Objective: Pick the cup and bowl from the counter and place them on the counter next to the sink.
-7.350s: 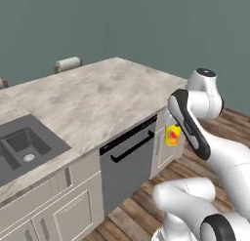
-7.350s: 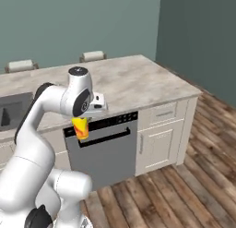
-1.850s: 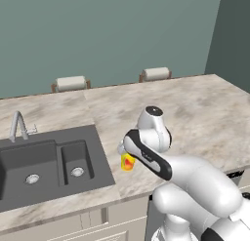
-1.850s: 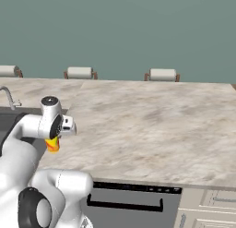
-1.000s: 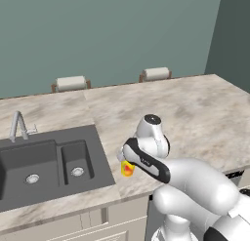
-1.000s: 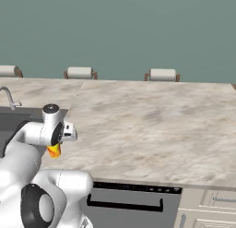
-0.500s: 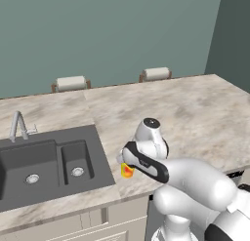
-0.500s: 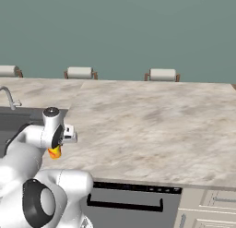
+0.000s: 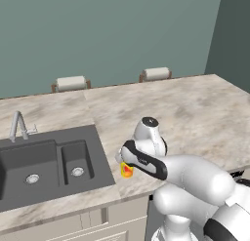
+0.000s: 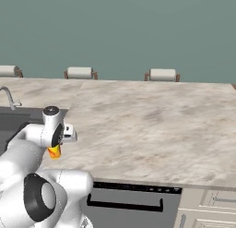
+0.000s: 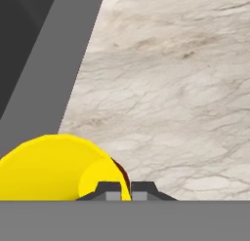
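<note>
Gripper [image 11: 121,188] clamped on cup [image 9: 126,170] standing on desk [image 9: 195,113] right beside sink [image 9: 49,162], already set down, bowl prob. next.

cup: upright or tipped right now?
Upright. The cup stands mouth-up on the counter in the shut gripper, beside the sink; hand view looks down into it.

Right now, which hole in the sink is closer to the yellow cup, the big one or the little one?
The little one. It sits on the sink's right side, the side toward the cup; the big one lies farther left, beneath the faucet.
</note>
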{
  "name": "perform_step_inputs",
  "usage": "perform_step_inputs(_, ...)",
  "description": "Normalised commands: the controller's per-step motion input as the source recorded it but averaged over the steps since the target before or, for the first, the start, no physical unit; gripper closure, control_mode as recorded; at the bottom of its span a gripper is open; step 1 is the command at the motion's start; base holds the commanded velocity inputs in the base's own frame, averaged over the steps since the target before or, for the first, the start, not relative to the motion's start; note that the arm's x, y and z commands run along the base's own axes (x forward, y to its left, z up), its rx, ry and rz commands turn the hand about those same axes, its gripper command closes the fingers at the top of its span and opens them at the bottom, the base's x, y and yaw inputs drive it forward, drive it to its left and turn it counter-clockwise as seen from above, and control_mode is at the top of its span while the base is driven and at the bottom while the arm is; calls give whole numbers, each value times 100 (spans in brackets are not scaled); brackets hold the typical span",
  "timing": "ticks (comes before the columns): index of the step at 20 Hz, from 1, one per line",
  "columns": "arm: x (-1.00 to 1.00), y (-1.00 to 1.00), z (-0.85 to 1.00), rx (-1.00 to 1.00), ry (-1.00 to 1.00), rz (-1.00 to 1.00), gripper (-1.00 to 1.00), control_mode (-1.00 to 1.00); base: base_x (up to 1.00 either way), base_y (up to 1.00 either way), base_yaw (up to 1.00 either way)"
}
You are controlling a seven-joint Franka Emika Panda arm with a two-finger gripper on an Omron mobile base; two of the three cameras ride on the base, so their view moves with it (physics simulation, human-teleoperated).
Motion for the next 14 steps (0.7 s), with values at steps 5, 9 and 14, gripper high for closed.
perform_step_inputs(5, 0, 0, 0, 0, 0, 0, -100, -100, 0, 0, 0)
perform_step_inputs(9, 0, 0, 0, 0, 0, 0, -100, -100, 0, 0, 0)
perform_step_inputs(14, 0, 0, 28, -7, 8, 0, -100, -100, 0, 0, 0)
